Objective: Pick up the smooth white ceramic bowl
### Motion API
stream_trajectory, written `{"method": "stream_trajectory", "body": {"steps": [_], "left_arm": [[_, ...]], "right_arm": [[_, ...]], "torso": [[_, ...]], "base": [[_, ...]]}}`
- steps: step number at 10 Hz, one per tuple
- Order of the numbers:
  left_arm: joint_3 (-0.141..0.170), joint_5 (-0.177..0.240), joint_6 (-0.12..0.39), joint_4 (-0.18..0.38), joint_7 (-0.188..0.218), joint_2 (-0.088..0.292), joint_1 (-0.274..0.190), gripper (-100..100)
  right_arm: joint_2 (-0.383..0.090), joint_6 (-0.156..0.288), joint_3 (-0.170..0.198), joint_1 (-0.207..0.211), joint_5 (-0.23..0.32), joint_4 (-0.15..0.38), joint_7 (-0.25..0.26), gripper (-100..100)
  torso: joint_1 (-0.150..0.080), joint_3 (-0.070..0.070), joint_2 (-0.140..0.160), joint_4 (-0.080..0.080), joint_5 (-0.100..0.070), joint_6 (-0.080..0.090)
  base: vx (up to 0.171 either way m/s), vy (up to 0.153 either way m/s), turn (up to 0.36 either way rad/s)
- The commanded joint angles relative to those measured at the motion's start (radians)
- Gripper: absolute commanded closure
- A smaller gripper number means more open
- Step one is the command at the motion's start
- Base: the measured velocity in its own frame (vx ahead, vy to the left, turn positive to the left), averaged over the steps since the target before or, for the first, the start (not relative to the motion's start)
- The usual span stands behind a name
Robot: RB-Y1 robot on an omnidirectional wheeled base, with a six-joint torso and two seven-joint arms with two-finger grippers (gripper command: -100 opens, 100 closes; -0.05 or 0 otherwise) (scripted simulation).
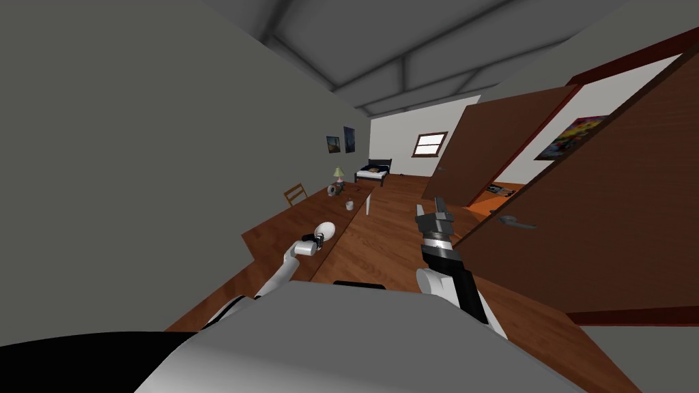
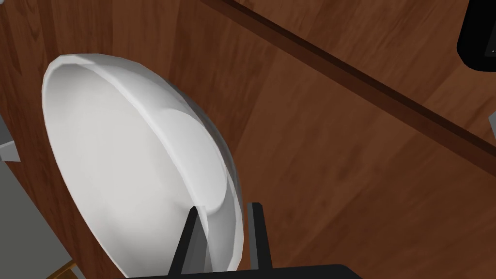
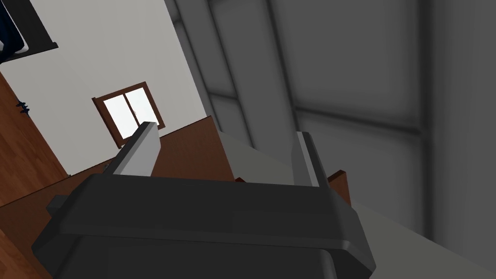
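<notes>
Left gripper (image 2: 224, 207) jaws narrow, pinching bowl (image 2: 131, 174) by rim only. Bowl tilted on edge above table (image 2: 339, 169), seemingly clear of it. Risk: thin rim grip on smooth wall, so bowl may pivot or slip out, dropping onto table. Right gripper (image 3: 225, 128) jaws wide, empty.

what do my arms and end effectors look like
The left arm is smooth and white; the right arm has a white elbow, black forearm and grey-banded wrist. The left end effector and right end effector are dark boxes, each with two thin, light grey, blade-like fingers.
</notes>
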Motion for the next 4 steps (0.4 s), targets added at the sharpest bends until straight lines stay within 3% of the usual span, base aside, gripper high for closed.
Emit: {"method": "stream_trajectory", "body": {"steps": [1, 3, 4], "left_arm": [[-0.002, 0.007, 0.028, -0.035, 0.006, 0.013, 0.002, 100], [-0.002, 0.007, 0.03, -0.039, 0.006, 0.015, 0.003, 100], [-0.002, 0.007, 0.034, -0.041, 0.007, 0.015, 0.004, 0]], "right_arm": [[0.0, 0.0, 0.0, 0.0, 0.0, 0.0, 0.0, 0], [0.0, 0.0, 0.0, 0.0, 0.0, 0.0, 0.0, 0], [0.0, 0.0, 0.0, 0.0, 0.0, 0.0, 0.0, 0]], "torso": [[0.0, 0.0, 0.0, 0.0, 0.0, 0.0], [-0.001, 0.003, 0.005, 0.001, 0.0, 0.0], [-0.001, 0.002, 0.004, 0.001, 0.0, 0.0]], "base": [[-0.036, -0.021, 0.05], [-0.045, -0.014, 0.032], [-0.005, -0.002, -0.001]]}}
